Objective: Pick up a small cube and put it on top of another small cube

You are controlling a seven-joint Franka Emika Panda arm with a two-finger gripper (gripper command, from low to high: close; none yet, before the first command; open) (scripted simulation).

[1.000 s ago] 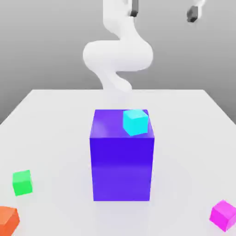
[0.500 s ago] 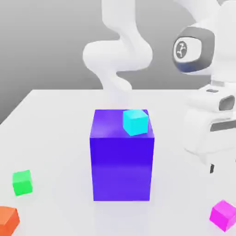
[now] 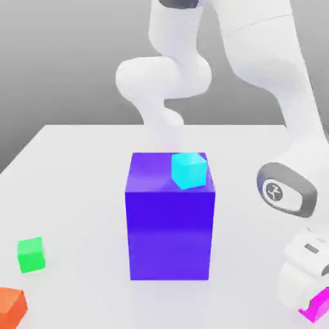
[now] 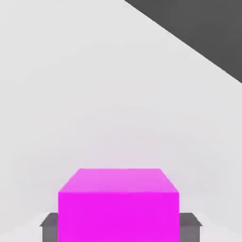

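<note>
Down from high above the worktop [image 3: 77, 160], my arm has swung to the exterior view's right, and my claw [image 4: 120, 226] now straddles the small plain magenta-pink cube [image 4: 118, 203], one grey finger [image 4: 49, 226] against each side face. Clamped on it, I judge, since the cube fills the gap. It looks to rest on the worktop, not yet lifted. Well off, leftmost, sit the small orange cube [image 3: 11, 307] and small green cube [image 3: 31, 254]; nearer, the big blue-violet block [image 3: 169, 225] carries a small cyan cube [image 3: 188, 170], a likely stacking target.
</note>
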